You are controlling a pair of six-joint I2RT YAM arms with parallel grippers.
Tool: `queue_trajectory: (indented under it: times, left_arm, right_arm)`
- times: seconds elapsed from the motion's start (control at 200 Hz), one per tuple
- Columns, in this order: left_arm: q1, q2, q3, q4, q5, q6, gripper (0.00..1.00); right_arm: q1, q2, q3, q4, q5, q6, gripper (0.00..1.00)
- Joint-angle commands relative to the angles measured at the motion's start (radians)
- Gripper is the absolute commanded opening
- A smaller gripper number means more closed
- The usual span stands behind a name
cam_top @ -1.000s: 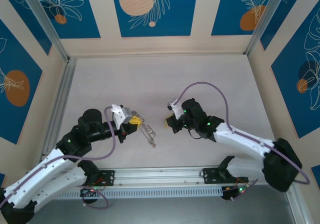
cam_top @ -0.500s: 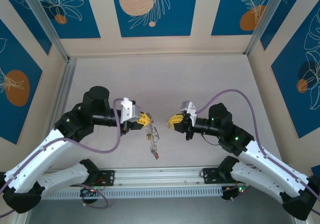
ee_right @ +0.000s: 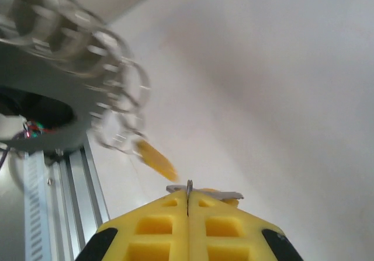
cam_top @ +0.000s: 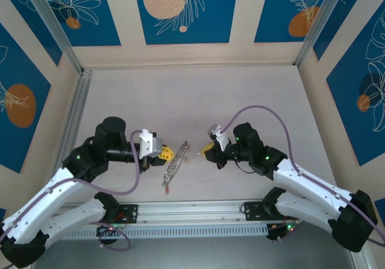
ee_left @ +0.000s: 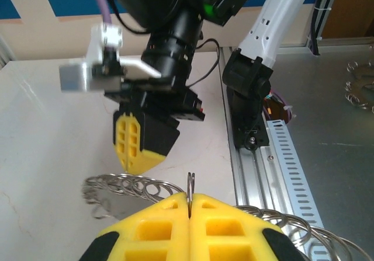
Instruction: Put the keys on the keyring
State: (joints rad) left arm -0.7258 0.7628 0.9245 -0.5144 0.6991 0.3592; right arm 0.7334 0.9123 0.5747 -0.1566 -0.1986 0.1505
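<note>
My left gripper (cam_top: 169, 153) is shut on the keyring (ee_left: 190, 182), whose thin double wire stands edge-on between the yellow pads (ee_left: 190, 198). The keys (cam_top: 174, 166) hang from it as a slanted silvery bunch, with several small loops (ee_left: 125, 185) strung either side of the jaws. My right gripper (cam_top: 207, 153) faces it from the right, a short gap away. It is shut on a thin metal ring with a flat silvery key (ee_right: 219, 194) lying across its tips (ee_right: 189, 198). In the right wrist view the bunch (ee_right: 108, 62) is blurred, with a yellow tag (ee_right: 155, 159) below it.
An aluminium rail (cam_top: 192, 212) runs along the table's near edge, and the right arm's base (ee_left: 251, 97) is bolted to it. Patterned walls close off the back and both sides. Bare tabletop (cam_top: 192, 100) lies beyond the grippers.
Both grippers have come up. The bunch, which hung straight below the left gripper, now slants down to the left.
</note>
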Motion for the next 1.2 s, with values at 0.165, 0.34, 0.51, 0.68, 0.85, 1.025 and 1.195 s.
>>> queue_trajectory:
  times: [0.165, 0.34, 0.51, 0.68, 0.85, 1.025, 1.195]
  left_arm:
    - [0.01, -0.071, -0.015, -0.017, -0.031, 0.006, 0.0]
    - [0.011, -0.067, -0.011, -0.009, -0.008, 0.006, 0.0]
    - [0.01, -0.037, 0.016, -0.019, 0.027, 0.013, 0.0]
    - [0.011, 0.016, 0.069, -0.082, 0.04, 0.05, 0.0]
    - [0.011, 0.038, 0.085, -0.086, 0.06, 0.06, 0.0]
    - [0.011, 0.059, 0.091, -0.093, 0.088, 0.067, 0.0]
    - [0.01, 0.057, 0.088, -0.098, 0.091, 0.072, 0.0]
  right_arm:
    - [0.039, -0.025, 0.109, -0.073, -0.073, 0.024, 0.0]
    - [0.146, -0.021, 0.24, -0.182, -0.097, -0.05, 0.0]
    - [0.195, -0.004, 0.332, -0.274, -0.096, -0.132, 0.0]
    - [0.213, -0.006, 0.371, -0.273, -0.111, -0.184, 0.0]
    - [0.221, 0.009, 0.396, -0.271, -0.124, -0.22, 0.0]
    - [0.232, 0.04, 0.411, -0.218, -0.134, -0.246, 0.0]
    - [0.255, 0.084, 0.441, -0.189, -0.145, -0.273, 0.0]
